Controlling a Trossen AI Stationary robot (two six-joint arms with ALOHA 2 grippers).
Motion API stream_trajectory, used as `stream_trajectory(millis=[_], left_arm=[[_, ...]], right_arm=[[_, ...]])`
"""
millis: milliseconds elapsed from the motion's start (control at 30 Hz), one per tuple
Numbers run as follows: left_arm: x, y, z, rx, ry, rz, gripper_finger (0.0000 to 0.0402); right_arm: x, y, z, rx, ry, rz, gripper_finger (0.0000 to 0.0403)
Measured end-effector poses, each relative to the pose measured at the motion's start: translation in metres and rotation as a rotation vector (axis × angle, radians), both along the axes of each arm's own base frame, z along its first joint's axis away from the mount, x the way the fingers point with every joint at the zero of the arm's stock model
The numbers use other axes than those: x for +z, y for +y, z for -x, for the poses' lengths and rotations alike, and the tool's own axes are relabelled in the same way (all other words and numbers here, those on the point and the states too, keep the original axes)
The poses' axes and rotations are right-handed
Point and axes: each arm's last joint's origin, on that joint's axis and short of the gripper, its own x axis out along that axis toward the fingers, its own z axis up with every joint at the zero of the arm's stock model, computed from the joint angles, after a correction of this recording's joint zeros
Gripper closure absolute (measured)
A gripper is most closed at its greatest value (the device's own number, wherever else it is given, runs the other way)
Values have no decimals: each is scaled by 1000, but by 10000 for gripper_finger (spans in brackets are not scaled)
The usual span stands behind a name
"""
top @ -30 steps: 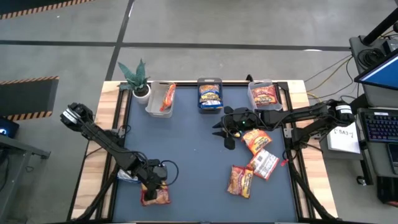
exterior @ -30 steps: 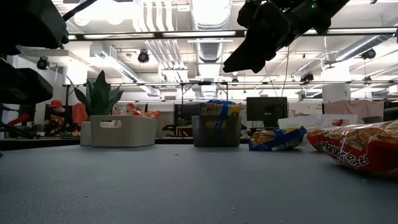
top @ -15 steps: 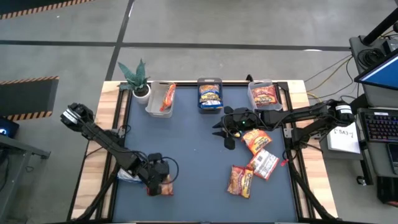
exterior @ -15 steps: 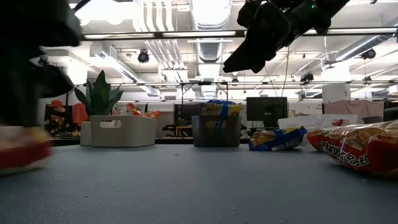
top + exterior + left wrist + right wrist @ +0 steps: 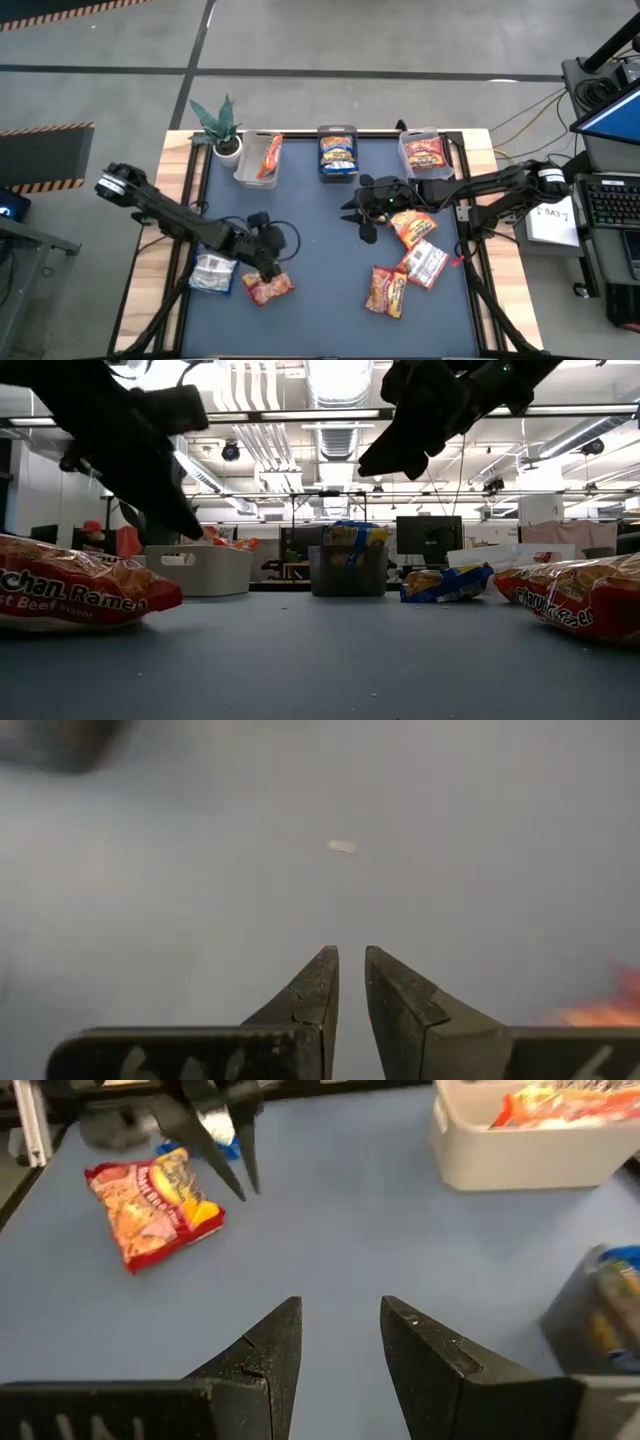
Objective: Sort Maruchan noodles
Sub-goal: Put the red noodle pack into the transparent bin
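A red Maruchan noodles packet point(image 5: 268, 288) lies flat on the blue mat at the near left; it also shows in the low view point(image 5: 80, 595) and the right wrist view point(image 5: 150, 1215). My left gripper point(image 5: 270, 266) hangs just past the packet's far side, above the mat, fingers almost together with nothing between them point(image 5: 350, 965). A silvery packet point(image 5: 211, 272) lies at the mat's left edge. Three more packets point(image 5: 412, 225) point(image 5: 425, 262) point(image 5: 388, 290) lie at the right. My right gripper point(image 5: 358, 212) hovers open over the mat's middle point(image 5: 340, 1315).
Three bins stand along the far edge: a white one point(image 5: 260, 158) with an orange packet, a middle one point(image 5: 338, 152) with a blue-yellow packet, and a right one point(image 5: 424, 152) with a red packet. A potted plant point(image 5: 220, 125) stands at the far left corner.
My left gripper has swung from the near left edge toward the table's middle, turning as it went. The red packet that lay under it has slid a little toward the far and right side, turned, and now lies uncovered. The silvery packet beside it has come into view.
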Motion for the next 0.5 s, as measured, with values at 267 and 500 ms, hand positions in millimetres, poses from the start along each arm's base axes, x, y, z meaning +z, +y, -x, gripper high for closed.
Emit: stream_trajectory(millis=[267,500], left_arm=[[30,-24,25,-346,89,495,365],[15,-48,34,-308,139,464,365]], right_arm=[[-22,8,-15,24,28,-5,275],[-39,7,-26,29,43,6,275]])
